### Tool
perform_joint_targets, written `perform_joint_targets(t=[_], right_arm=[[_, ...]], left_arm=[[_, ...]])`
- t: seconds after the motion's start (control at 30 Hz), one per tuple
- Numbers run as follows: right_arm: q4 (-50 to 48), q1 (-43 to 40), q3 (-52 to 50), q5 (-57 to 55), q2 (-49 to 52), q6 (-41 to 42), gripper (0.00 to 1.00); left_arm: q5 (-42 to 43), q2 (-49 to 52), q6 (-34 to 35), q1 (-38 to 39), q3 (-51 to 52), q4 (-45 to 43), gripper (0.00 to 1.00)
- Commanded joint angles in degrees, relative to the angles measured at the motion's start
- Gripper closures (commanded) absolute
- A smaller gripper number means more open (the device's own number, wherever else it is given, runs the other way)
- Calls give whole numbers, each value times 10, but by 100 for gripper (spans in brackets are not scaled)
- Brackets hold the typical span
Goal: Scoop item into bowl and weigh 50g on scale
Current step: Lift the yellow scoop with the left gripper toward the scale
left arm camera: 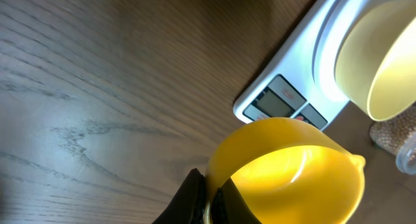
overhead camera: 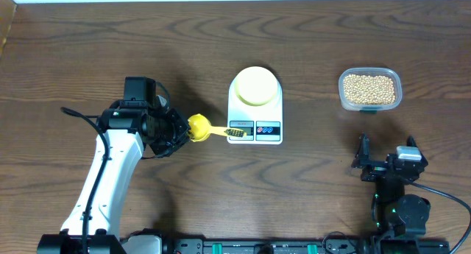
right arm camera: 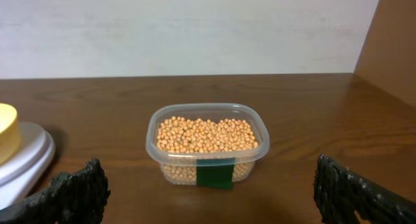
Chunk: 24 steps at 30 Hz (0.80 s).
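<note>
Left gripper [overhead camera: 180, 131] has its jaws clamped on a yellow scoop [overhead camera: 197, 127], held above the wooden table [overhead camera: 73, 48] just left of the scale [overhead camera: 237, 110]. In the left wrist view the black fingers [left arm camera: 195, 197] pinch the rim of the scoop's cup, which fills the lower frame. From overhead, a thin yellow part runs from the cup to the scale's front-left corner, by the display [left arm camera: 276, 97]. The reading is too small to tell. Can't tell from either view whether anything is in the scoop. The scale is at table centre, display and buttons [overhead camera: 268, 129] on the edge facing the arms. The pale yellow-green bowl [overhead camera: 256, 85] sits on the scale's rear half, narrower than the platform, and its inside looks plain pale yellow from overhead. The beans [overhead camera: 369, 88] are all in a clear plastic tub [right arm camera: 151, 138] on the right side of the table, well apart from the scale, filled nearly to the rim, with a strip of green tape [right arm camera: 214, 174] on the near wall. Right gripper [overhead camera: 386, 154] is raised near the front edge, short of the tub, jaws spread wide with nothing between them. In its wrist view the two fingers sit at the frame's lower corners, tub centred ahead, not touching.
</note>
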<state>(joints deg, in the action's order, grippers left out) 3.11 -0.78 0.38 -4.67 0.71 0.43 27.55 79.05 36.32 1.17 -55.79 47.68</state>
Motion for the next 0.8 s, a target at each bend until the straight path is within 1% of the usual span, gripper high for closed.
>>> perform_joint_targets(t=[0.0, 0.17, 0.3, 0.4, 0.6, 0.77], right_arm=[[-10, 5, -1, 42, -3, 21, 1], [2, 5, 12, 139, -3, 23, 1], [40, 4, 49, 149, 4, 49, 1], [66, 4, 95, 149, 26, 50, 1], [124, 4, 214, 157, 135, 54, 1], [178, 4, 317, 220, 273, 60, 1]], left_arm=[[21, -5, 11, -2, 3, 2, 93], [20, -5, 11, -2, 3, 1, 93], [20, -5, 11, -2, 3, 0, 93], [20, -5, 11, -2, 3, 0, 93], [20, -5, 11, -2, 3, 0, 93], [20, -5, 11, -2, 3, 0, 93]])
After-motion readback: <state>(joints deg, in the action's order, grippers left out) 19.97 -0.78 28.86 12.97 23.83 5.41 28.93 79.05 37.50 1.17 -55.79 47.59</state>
